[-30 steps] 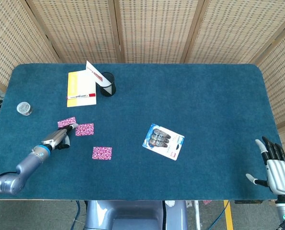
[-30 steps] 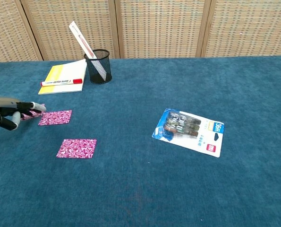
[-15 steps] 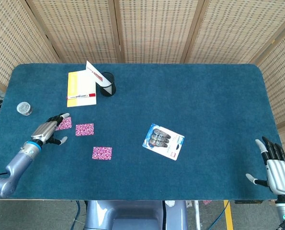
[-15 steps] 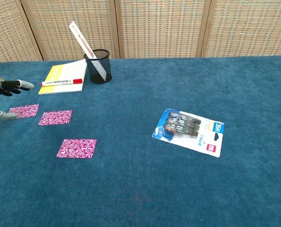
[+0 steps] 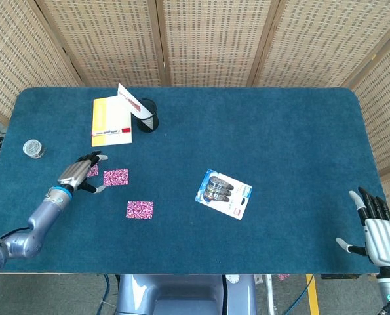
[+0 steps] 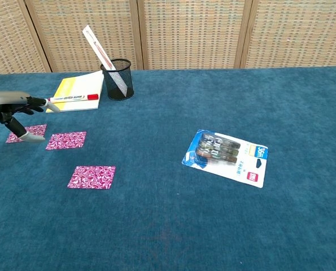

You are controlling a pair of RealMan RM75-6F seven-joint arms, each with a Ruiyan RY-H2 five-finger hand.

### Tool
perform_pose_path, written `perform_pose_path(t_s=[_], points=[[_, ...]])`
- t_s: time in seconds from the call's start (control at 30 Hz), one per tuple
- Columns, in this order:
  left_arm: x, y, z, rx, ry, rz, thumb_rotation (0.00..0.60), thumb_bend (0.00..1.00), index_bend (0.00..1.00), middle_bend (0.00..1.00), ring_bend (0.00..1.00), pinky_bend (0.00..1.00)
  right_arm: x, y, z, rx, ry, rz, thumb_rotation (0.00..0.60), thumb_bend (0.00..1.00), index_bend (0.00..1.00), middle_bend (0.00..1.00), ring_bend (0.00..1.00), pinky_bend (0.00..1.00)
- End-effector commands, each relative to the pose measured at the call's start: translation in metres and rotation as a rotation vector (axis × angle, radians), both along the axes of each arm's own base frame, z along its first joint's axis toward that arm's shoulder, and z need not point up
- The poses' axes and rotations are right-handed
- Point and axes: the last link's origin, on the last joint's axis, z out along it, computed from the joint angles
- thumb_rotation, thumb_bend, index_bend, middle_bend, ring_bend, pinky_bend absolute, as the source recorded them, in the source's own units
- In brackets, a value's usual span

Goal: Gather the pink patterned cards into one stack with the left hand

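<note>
Three pink patterned cards lie flat on the blue table, apart from one another. One card (image 6: 26,133) (image 5: 92,170) is at the far left, a second card (image 6: 66,140) (image 5: 116,177) just right of it, a third card (image 6: 92,176) (image 5: 139,209) nearer the front. My left hand (image 5: 82,174) (image 6: 16,110) hovers over the far-left card with fingers spread, holding nothing. My right hand (image 5: 377,228) stays at the front right table edge, fingers apart and empty; the chest view does not show it.
A yellow notepad (image 5: 110,122) with a red marker (image 6: 73,97) lies at the back left, beside a black mesh pen cup (image 6: 118,79) holding a ruler. A blister pack (image 5: 223,193) lies mid-table. A small round tin (image 5: 32,148) sits near the left edge.
A second ago my left hand pinched the far-left card at its edge. It let go, drew left, then swung back over that card with fingers spread. The other two cards lie as before.
</note>
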Motion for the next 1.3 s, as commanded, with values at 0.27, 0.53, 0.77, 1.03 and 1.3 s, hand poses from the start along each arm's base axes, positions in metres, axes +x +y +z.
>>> perform_pose_path(t_s=[0.27,0.53,0.77,1.03,1.3], points=[[0.012,0.008,-0.008,-0.002,0.060,-0.005,0.600,0.30,0.23,0.00,0.00,0.00,0.000,0.000,0.000,0.004,-0.005,0.000,0.600,0.13,0.01,0.00,0.00,0.00],[0.007,0.003,-0.019,0.001,0.159,-0.007,0.600,0.30,0.23,0.00,0.00,0.00,0.000,0.000,0.000,0.006,-0.005,0.000,0.600,0.13,0.01,0.00,0.00,0.00],[0.013,0.004,-0.029,0.029,0.181,-0.002,0.600,0.30,0.26,0.00,0.00,0.00,0.000,0.000,0.000,0.007,-0.009,-0.002,0.600,0.13,0.01,0.00,0.00,0.00],[0.016,0.004,-0.035,0.034,0.191,0.003,0.600,0.30,0.26,0.00,0.00,0.00,-0.001,0.000,0.001,0.007,-0.013,-0.002,0.600,0.13,0.01,0.00,0.00,0.00],[0.017,0.005,-0.044,0.041,0.196,0.006,0.600,0.30,0.26,0.00,0.00,0.00,-0.001,0.000,0.001,0.008,-0.018,-0.001,0.600,0.13,0.01,0.00,0.00,0.00]])
